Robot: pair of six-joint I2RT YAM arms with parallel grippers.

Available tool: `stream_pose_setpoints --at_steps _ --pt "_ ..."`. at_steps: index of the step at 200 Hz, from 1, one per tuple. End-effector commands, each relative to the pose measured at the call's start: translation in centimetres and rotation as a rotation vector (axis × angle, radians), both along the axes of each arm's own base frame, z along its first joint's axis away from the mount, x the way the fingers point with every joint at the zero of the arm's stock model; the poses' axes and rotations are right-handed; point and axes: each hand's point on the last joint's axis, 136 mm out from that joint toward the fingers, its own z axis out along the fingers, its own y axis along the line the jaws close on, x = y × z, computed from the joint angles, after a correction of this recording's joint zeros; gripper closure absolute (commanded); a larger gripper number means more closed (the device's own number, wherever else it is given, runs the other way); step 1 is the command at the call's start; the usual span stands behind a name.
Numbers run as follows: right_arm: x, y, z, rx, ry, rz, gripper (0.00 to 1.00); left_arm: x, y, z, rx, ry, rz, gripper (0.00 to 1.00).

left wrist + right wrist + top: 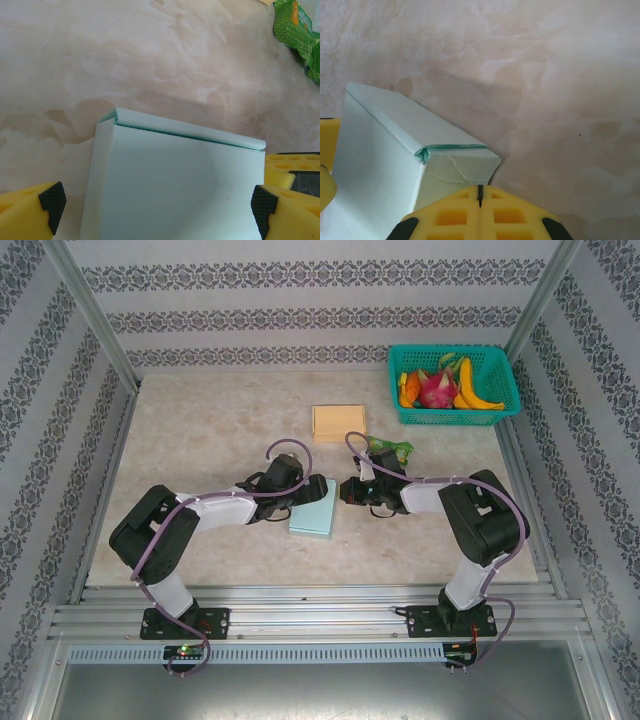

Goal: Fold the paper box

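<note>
Beige marbled tabletop (200, 430) | pale-green folded paper box (175, 190) between spread-wide left gripper (157, 202) fingers | right gripper (480, 205) closed empty, box just beside at ten o'clock

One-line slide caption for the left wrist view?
Open left gripper straddles the pale green paper box on the marbled table; green packet at top right.

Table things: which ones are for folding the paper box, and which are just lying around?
For the job: pale green paper box; left gripper, open astride it; right gripper, shut at its end flap.
Just lying around: yellow flat box, green packet, teal basket, its dragon fruit and bananas.
</note>
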Motion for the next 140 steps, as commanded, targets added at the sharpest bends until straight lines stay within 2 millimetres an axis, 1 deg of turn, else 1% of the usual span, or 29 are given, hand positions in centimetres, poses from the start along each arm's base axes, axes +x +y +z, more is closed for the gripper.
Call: stream_pose_setpoints --at_steps 1,96,140 --pt "0.8 0.4 0.3 0.025 -0.006 0.01 1.0 0.9 -0.4 0.6 -0.014 -0.015 -0.016 0.03" --pt "0.5 0.9 -0.8 0.043 0.042 0.026 1.0 0.7 -0.6 0.3 -0.02 -0.005 -0.024 0.03" --pt "0.4 1.1 -1.0 0.043 0.044 0.036 1.0 0.6 -1.1 0.1 -0.04 0.007 -0.035 0.04"
